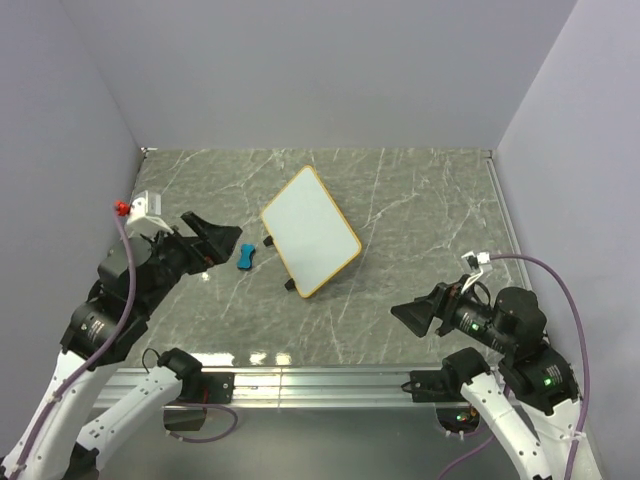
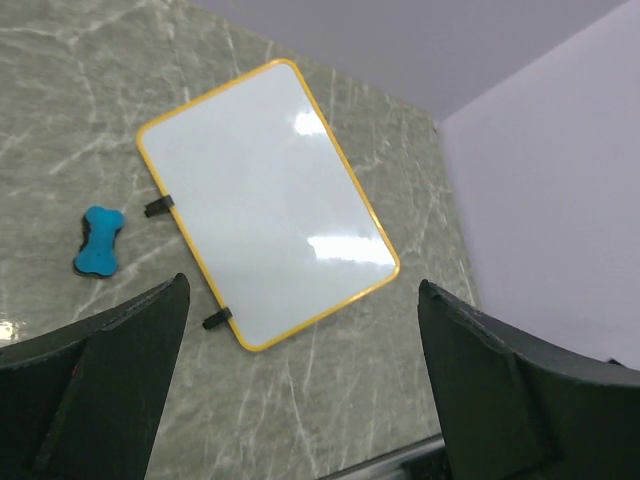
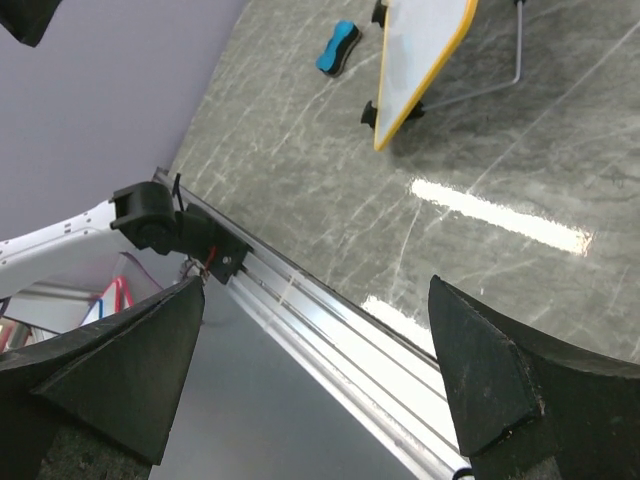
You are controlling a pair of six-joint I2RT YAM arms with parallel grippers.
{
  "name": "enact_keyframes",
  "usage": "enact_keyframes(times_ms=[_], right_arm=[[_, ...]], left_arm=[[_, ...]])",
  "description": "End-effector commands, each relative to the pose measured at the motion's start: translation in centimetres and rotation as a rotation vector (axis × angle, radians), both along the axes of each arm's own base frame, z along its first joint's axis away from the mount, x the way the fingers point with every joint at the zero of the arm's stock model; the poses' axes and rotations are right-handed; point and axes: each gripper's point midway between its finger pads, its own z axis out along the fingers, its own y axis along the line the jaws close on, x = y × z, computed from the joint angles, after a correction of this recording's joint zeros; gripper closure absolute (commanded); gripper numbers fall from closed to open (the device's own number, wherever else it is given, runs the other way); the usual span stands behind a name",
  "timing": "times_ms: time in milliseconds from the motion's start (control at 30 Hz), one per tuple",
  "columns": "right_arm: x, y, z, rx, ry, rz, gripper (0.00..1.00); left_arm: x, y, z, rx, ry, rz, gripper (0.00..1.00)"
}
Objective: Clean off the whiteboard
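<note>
Nearest to me, by the aluminium rail (image 1: 320, 378) at the table's front edge, both my grippers hang above the marble table (image 1: 420, 210). The left gripper (image 1: 222, 245) has its jaws spread wide with nothing between them. The right gripper (image 1: 408, 315) is just as wide and just as empty, and it sits well apart from everything else.

Just ahead of my left fingers lies the blue eraser (image 1: 246, 256), a small bone-shaped block flat on the stone. I judge it light and a little soft. Its narrow waist is the natural place to pinch.

Just beside it, toward the middle of the table, is the whiteboard (image 1: 310, 232), turned at an angle to me. My right wrist view shows it tilted up on black feet (image 3: 372, 112) with a thin wire stand (image 3: 505, 75) behind it. I expect it to be light, stiff and glossy, so a wiping push could slide it over the smooth stone or tip it back. I would steady it by its yellow frame (image 2: 358, 190), on a long edge, not by the slick face. That face shows only glare, no marks that I can see.

Beyond it stand plain grey walls (image 1: 320, 70).
</note>
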Motion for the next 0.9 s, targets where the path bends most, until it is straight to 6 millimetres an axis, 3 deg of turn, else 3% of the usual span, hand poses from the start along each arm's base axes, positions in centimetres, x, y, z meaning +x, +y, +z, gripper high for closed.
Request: enact_keyframes(times_ms=[0,267,367,867], right_arm=[[-0.9,-0.3,0.7,-0.006,-0.032,0.014,0.00],[-1.2,-0.8,0.2,-0.008,-0.041,-0.010,0.00],[-1.4,-1.1,0.2,-0.003,-0.037,-0.023,0.00],[-1.9,-1.7,-0.9,-0.003,-0.019,-0.057,0.00]], left_arm=[[1.1,1.4,-0.2,0.010,-0.018,0.097,0.01],[0.2,2.1,-6.9,0.197,0.140,0.066,0.01],[-0.2,2.1,-9.0,0.184,0.186,0.074,0.01],[1.5,-0.1,-11.5,0.245,0.263,-0.008,0.00]])
